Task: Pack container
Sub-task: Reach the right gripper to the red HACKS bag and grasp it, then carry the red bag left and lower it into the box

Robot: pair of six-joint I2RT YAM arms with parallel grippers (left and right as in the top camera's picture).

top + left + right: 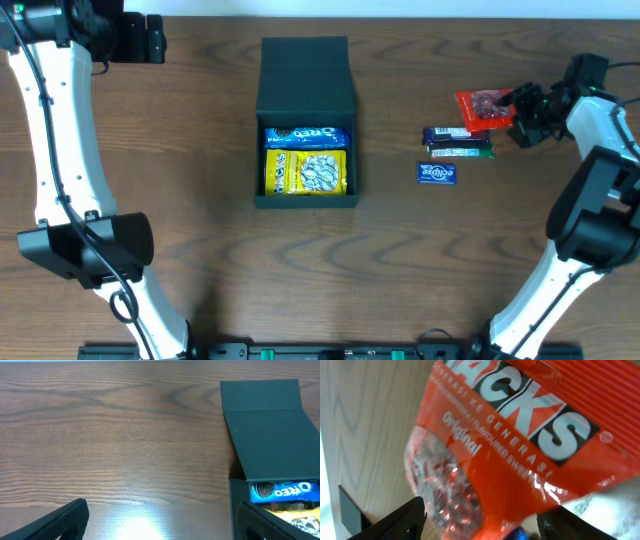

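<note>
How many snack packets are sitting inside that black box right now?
2 in the box: a blue Oreo packet nearer its lid, and a yellow packet beside it. More could lie hidden underneath.

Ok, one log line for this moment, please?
container open, Oreo packet and yellow packet inside | left gripper open, holding nothing | right gripper open astride red Hacks packet | Eclipse packet outside

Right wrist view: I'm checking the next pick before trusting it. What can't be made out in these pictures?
Right wrist: red packet fills much of the frame, edges cut off; whether the right gripper grips it is unclear.
Left wrist: container cut by right and bottom edges.
Overhead: print on dark bars too small.
</note>
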